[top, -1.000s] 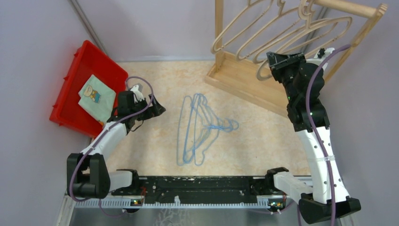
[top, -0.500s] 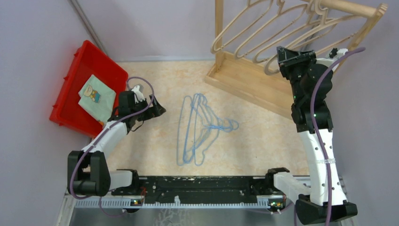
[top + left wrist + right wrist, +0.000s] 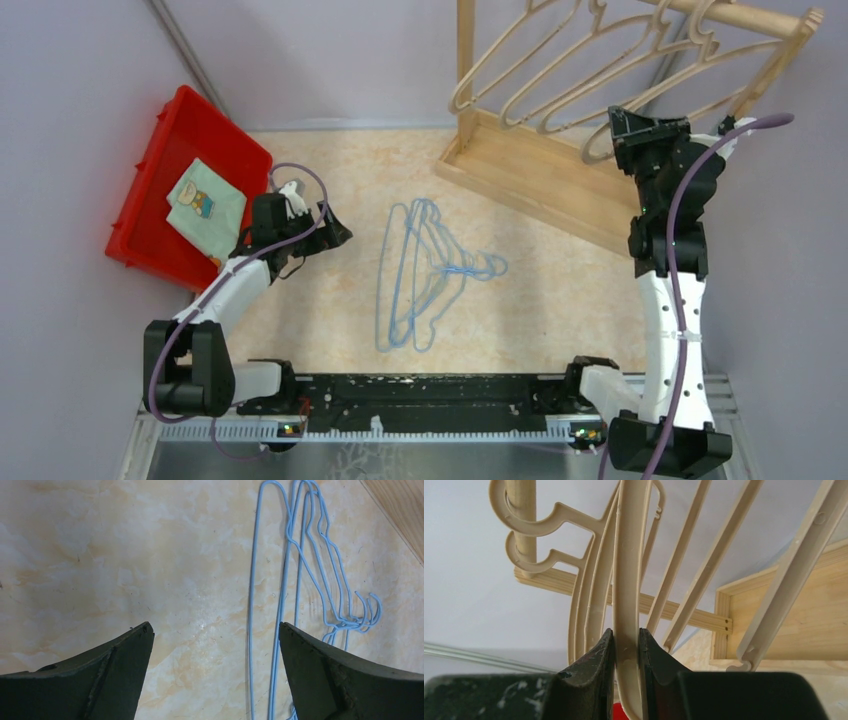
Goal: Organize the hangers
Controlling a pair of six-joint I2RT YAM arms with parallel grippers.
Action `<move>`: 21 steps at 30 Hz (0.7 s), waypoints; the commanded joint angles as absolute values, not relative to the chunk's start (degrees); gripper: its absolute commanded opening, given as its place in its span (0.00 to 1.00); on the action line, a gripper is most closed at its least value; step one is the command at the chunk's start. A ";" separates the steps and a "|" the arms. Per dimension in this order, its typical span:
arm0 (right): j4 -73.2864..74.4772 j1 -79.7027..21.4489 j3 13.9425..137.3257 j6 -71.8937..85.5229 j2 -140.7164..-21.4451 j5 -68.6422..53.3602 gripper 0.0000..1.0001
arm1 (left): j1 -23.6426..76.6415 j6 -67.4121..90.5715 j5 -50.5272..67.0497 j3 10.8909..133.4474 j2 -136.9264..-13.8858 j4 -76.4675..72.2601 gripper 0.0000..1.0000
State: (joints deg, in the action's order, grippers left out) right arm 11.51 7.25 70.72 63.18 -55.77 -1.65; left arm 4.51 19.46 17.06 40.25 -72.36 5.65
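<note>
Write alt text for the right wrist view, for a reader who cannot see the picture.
The right gripper is shut on the narrow edge of a beige hanger, which fills the middle of the close-up. To its left, the hooks of other beige hangers curl around the wooden rack's rod, with a pale wall behind.

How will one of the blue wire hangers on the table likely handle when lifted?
Probably light and springy: the blue wire hangers are thin wire. They lie overlapped in one bunch, so lifting one may drag others. Lying flat, they look hard to pinch.
</note>
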 commanded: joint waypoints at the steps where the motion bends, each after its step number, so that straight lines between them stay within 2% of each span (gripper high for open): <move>1: 9.03 9.04 68.92 66.40 -55.49 -3.36 0.00 | 4.79 18.54 16.44 40.71 -72.14 5.70 1.00; 19: 5.97 12.03 71.67 73.34 -59.99 -10.31 0.00 | 4.76 18.42 16.13 41.14 -73.81 5.26 1.00; 21: 7.23 12.04 71.54 73.54 -59.66 -9.94 0.11 | 4.75 18.40 16.24 41.15 -73.98 5.12 1.00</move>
State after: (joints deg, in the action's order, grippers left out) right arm 5.52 11.33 69.45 71.00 -59.66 -10.22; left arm 4.51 19.22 16.49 40.25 -73.49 5.98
